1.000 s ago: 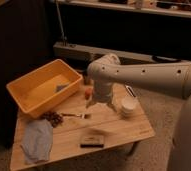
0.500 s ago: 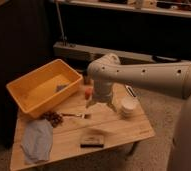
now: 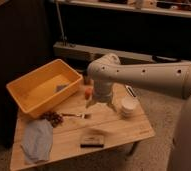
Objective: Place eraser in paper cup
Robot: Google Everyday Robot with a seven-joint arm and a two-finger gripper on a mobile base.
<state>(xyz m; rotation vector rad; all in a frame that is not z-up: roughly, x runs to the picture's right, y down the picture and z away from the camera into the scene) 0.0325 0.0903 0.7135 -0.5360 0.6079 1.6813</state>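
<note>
The eraser (image 3: 92, 139), a flat dark block with a lighter top face, lies near the front edge of the wooden table (image 3: 124, 131). The white paper cup (image 3: 128, 106) stands upright at the table's right side. My gripper (image 3: 100, 105) hangs over the middle of the table, left of the cup and behind the eraser. It points down, is open and holds nothing. It touches neither the eraser nor the cup. The white arm reaches in from the right.
A yellow bin (image 3: 24, 93) sits at the table's back left. A blue cloth (image 3: 36, 141) lies at the front left, with a dark clump (image 3: 52, 118) and a small utensil (image 3: 77, 115) behind it. An orange ball (image 3: 88, 92) is behind the gripper. A slim black-and-white bar (image 3: 131, 91) lies behind the cup.
</note>
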